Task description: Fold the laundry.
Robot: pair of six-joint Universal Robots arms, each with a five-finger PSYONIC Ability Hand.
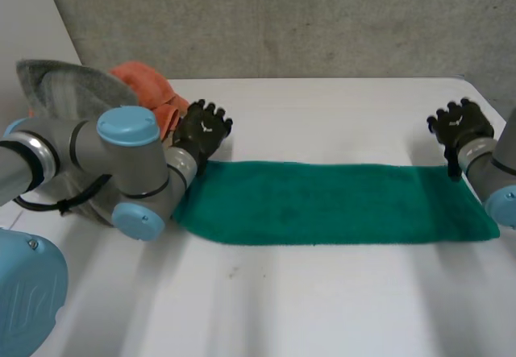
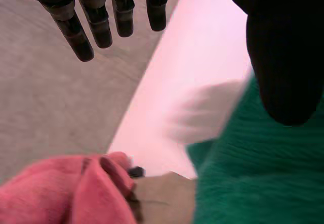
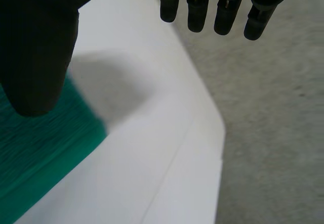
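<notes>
Monitoring the head view, I am seeing the green towel (image 1: 322,202) lying flat on the white worktop (image 1: 322,309) as one long strip running left to right. The left hand (image 1: 201,133) is sitting at the towel's far left corner, and the right hand (image 1: 461,127) is sitting at its far right corner. Both hands are released, with fingers straight and spread, and are grasping nothing.

In the left wrist view, the left hand's fingers (image 2: 76,37) are extending straight, well apart from the thumb (image 2: 283,57). That thumb is hanging over the towel's corner; I cannot tell whether it is touching the fabric. In the right wrist view, the right hand's fingers (image 3: 225,11) are likewise extending straight. Its thumb (image 3: 35,47) is hanging over the opposite far corner of the towel, and there too I cannot tell whether it is making contact.

An orange cloth (image 1: 149,91) is lying bunched at the far left of the worktop, just beside the left hand. A grey cloth (image 1: 64,87) is lying heaped to the left of the orange cloth, partly behind the left arm (image 1: 97,163). The right arm (image 1: 492,172) is entering from the right, with its wrist over the towel's right end.
</notes>
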